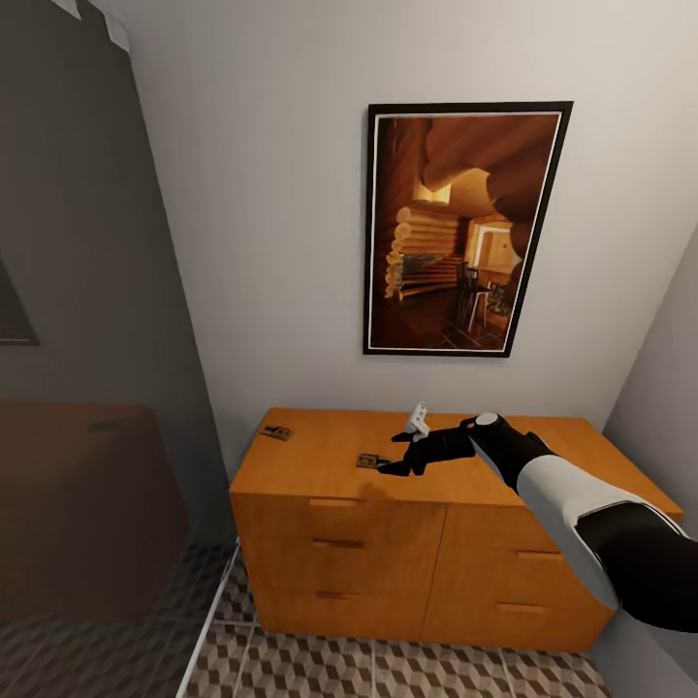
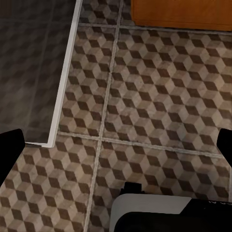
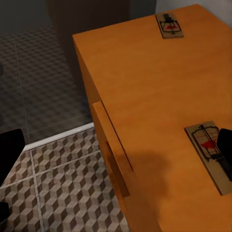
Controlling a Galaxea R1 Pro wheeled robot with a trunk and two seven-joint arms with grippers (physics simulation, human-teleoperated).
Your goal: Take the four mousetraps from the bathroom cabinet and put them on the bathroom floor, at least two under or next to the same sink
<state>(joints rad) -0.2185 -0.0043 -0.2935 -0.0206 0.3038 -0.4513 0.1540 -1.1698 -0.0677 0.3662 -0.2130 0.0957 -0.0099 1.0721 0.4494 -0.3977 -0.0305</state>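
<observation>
Orange cabinet — cube-tiled bathroom floor.

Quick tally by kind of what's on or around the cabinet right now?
Mousetraps on the cabinet top: 2 (far one, near one)
Cabinet: 1
Framed picture on the wall: 1
Right end effector over the near mousetrap: 1
Total: 5

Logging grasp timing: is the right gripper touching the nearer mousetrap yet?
Cannot tell. In the right wrist view a dark fingertip overlaps the nearer mousetrap on the cabinet; neither contact nor gap shows plainly.
</observation>
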